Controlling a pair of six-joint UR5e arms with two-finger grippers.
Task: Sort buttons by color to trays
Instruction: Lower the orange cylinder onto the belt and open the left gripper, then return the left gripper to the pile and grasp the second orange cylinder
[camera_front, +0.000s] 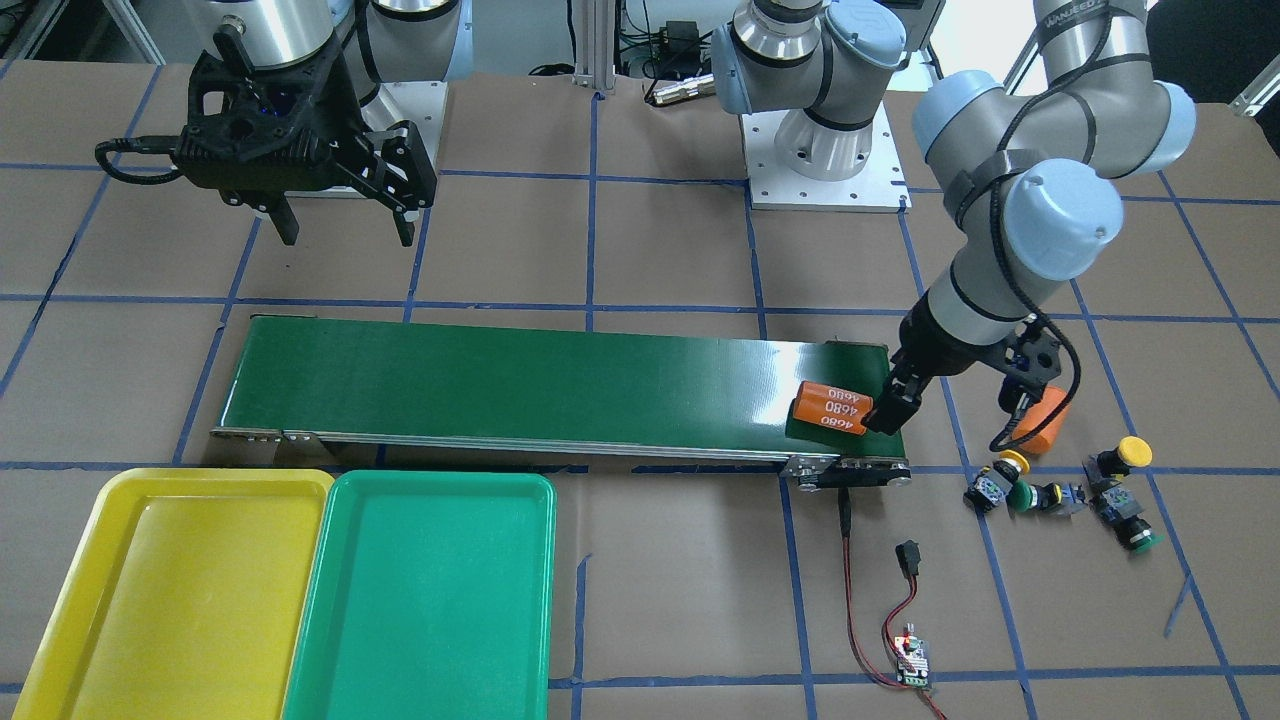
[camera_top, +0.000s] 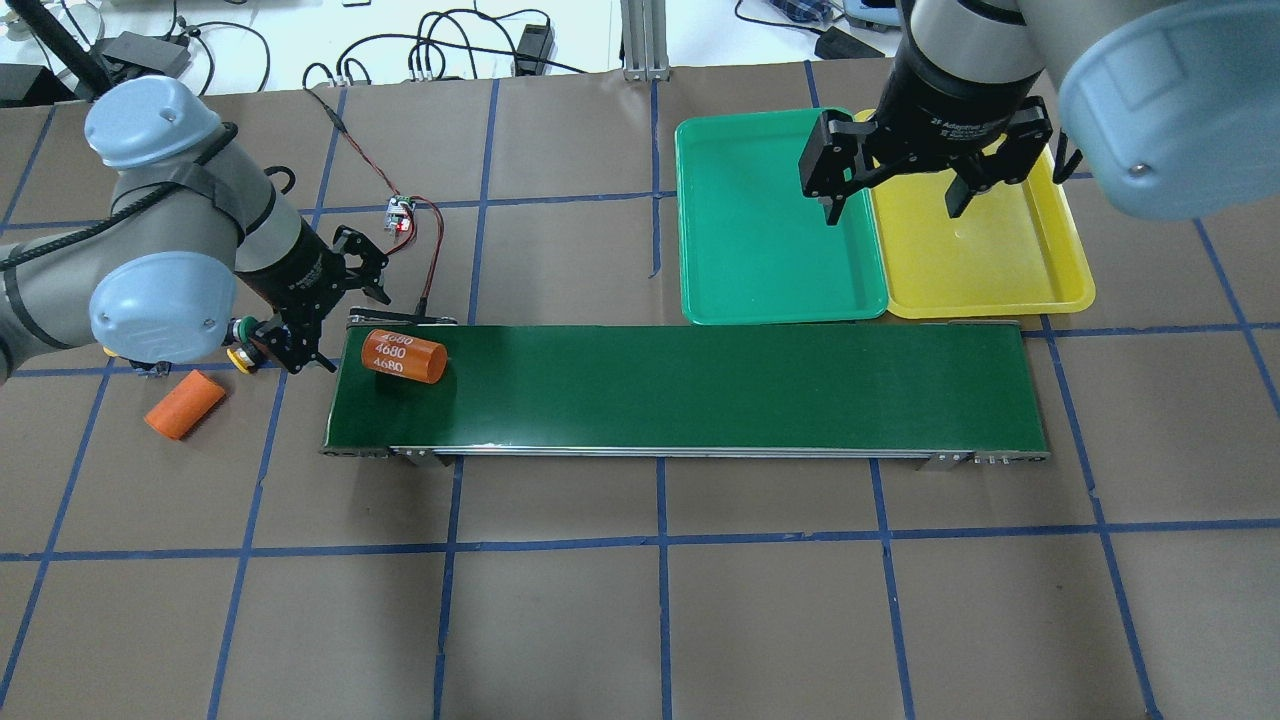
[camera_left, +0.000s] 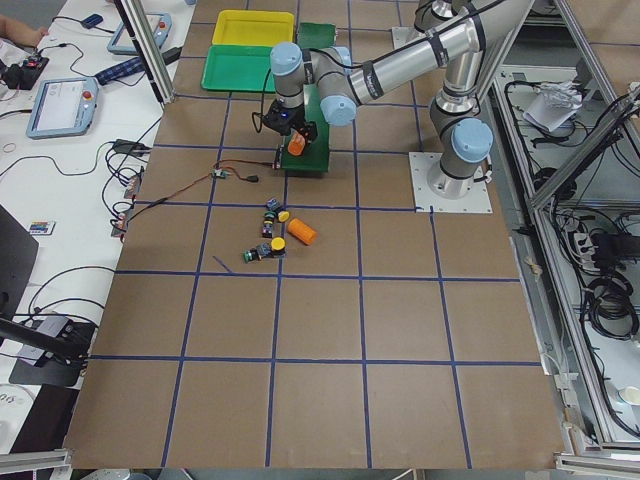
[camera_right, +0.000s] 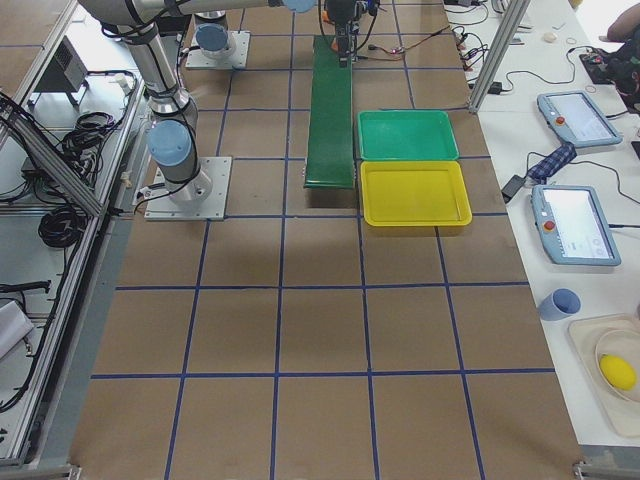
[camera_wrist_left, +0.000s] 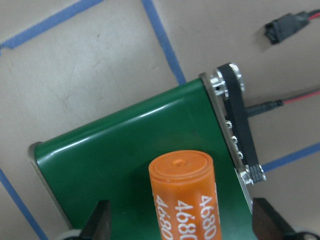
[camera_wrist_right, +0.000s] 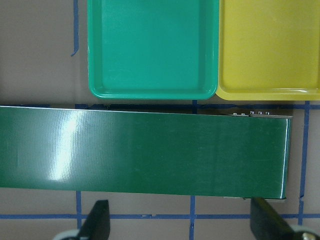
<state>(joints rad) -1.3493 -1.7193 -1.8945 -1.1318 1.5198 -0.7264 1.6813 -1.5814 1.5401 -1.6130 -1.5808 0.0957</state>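
Sitting side by side nearest the front camera, the yellow tray (camera_front: 60, 640) and green tray (camera_front: 430, 600) are well apart from the four buttons (camera_front: 1055, 497). These lie on their sides on the table past the belt (camera_front: 520, 385)'s other end, one green cap toward the belt, one yellow cap away from it. Just behind them lies an orange cylinder (camera_front: 1045, 425), partly hidden by the left gripper (camera_front: 945, 415), whose fingers are spread wide and empty beside a second cylinder (camera_front: 830, 407) on the belt; farthest back, the right gripper (camera_front: 345, 232) hangs open, holding nothing.

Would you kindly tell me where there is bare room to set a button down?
The green tray and the yellow tray lie bare, as does the conveyor belt past its orange cylinder. It is crowded around the buttons by the left gripper.
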